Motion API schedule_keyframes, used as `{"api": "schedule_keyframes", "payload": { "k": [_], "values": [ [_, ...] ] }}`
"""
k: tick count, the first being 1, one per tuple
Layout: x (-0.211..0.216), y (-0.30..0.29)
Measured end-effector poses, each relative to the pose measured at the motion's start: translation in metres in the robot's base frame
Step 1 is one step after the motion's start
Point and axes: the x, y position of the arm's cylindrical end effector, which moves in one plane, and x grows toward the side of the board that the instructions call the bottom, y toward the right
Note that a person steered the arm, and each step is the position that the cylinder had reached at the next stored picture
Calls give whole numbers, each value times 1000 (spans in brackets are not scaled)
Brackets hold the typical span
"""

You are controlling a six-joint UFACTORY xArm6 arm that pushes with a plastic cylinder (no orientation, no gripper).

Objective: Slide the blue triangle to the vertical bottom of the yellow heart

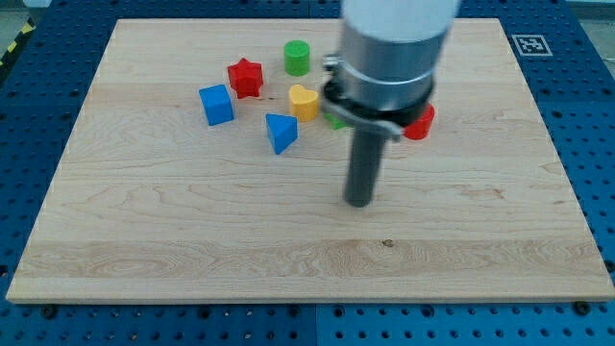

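The blue triangle (281,132) lies on the wooden board (192,231), just below and slightly left of the yellow heart (304,101). The two are close, nearly touching. My tip (358,201) rests on the board to the lower right of the blue triangle, well apart from it and from the heart. The rod rises from the tip into the grey arm body at the view's top.
A blue cube (216,104) and a red star (245,77) sit left of the heart. A green cylinder (297,58) stands above it. A red block (420,122) and a green block (335,120) are partly hidden behind the arm.
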Motion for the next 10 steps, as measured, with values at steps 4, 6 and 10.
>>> {"api": "schedule_keyframes", "payload": {
  "k": [4,6,10],
  "values": [
    [-82,-144],
    [-115,-129],
    [-87,-84]
  ]
}}
